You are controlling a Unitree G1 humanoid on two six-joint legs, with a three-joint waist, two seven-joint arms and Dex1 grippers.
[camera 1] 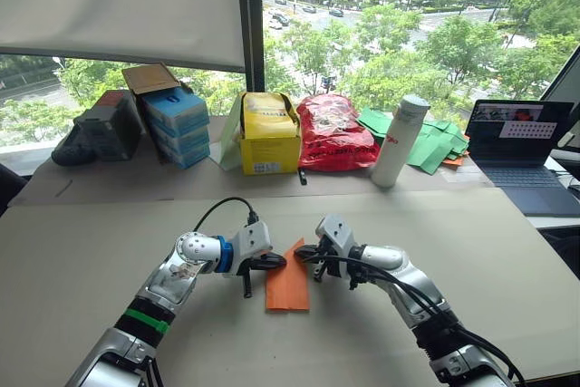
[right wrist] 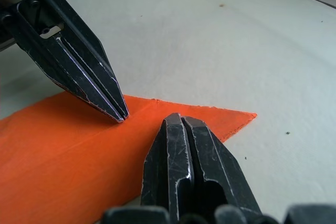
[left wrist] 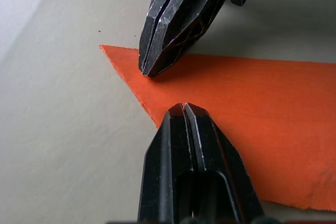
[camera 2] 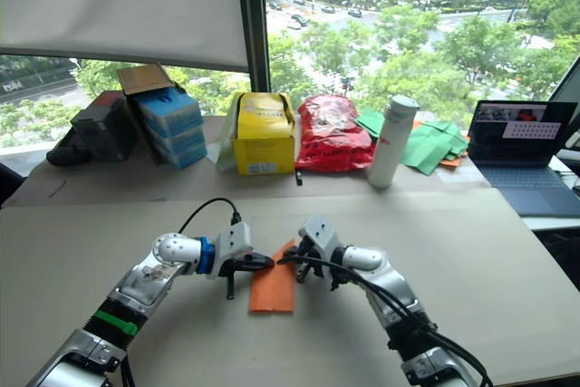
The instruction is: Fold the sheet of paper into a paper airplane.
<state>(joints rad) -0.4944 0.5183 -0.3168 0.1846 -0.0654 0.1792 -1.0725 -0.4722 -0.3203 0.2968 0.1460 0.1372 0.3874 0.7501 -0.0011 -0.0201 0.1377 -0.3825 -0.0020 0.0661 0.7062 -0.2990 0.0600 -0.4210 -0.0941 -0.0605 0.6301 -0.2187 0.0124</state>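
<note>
The orange sheet of paper [camera 1: 288, 289] lies flat on the beige table [camera 1: 91, 242], folded into a long narrow wedge whose point faces away from me. A lengthwise crease runs along it [right wrist: 68, 150]. My left gripper [camera 1: 276, 261] is shut, its tip resting on the paper's left edge near the point. My right gripper [camera 1: 302, 253] is also shut, its tip touching the paper close to the point from the right. In the left wrist view the left gripper [left wrist: 184, 107] and the right gripper [left wrist: 149, 69] stand tip to tip over the orange surface [left wrist: 262, 124].
Along the table's far side stand stacked blue boxes [camera 1: 177, 124], a yellow box [camera 1: 269, 138], a red crinkly bag [camera 1: 331, 131], a white bottle [camera 1: 399, 140], green papers [camera 1: 435, 142] and an open laptop [camera 1: 521, 147]. A window is behind them.
</note>
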